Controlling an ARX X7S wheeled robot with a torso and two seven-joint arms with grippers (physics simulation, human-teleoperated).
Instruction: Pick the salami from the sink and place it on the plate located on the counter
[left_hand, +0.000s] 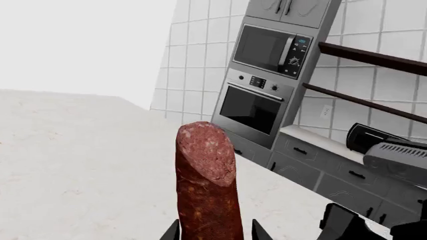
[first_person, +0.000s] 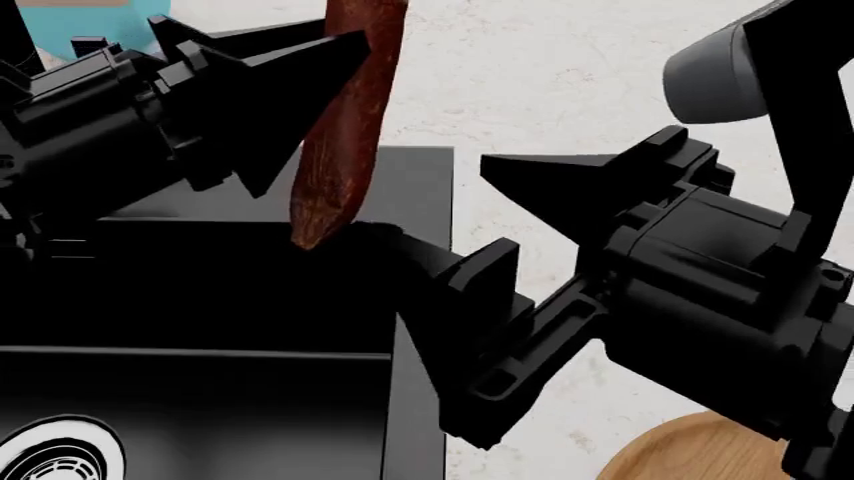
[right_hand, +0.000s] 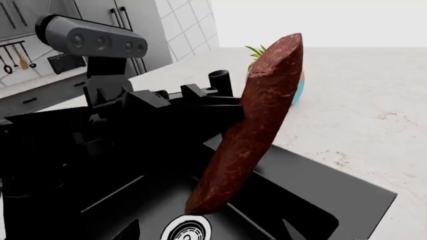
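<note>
Left wrist view: salami (left_hand: 208, 185) nearest the lens, standing up between the two dark fingertips (left_hand: 171, 233) of the left gripper (left_hand: 215, 234), cut end uppermost. Pale counter (left_hand: 80, 165) behind; oven and microwave stack (left_hand: 267, 75) beyond. Grip point at the frame edge, so contact not fully visible here.

Head view: left gripper (first_person: 314, 105) closed around the salami (first_person: 350, 120), which hangs tilted, lower end clear above the black sink (first_person: 200, 330). Drain (first_person: 60, 460) at the lower corner. Right gripper (first_person: 467, 240) spread wide, holding nothing, close beside the salami's lower end but apart from it. Sliver of wooden plate (first_person: 694, 455) at the bottom edge, on the counter (first_person: 534, 90) to the right of the sink.

Right wrist view: salami (right_hand: 253, 130) lifted and slanted over the basin (right_hand: 320, 200), drain (right_hand: 187, 231) below its lower tip; left gripper (right_hand: 220, 107) clamped on it partway up. Right fingertips just show at the bottom edge of this frame.

Judged step: pick done, handover to the right gripper in hand. Next move calls for the open right gripper to take hold of the salami's lower end; needs that arm moved in first. Then lower over the plate's middle before release.
</note>
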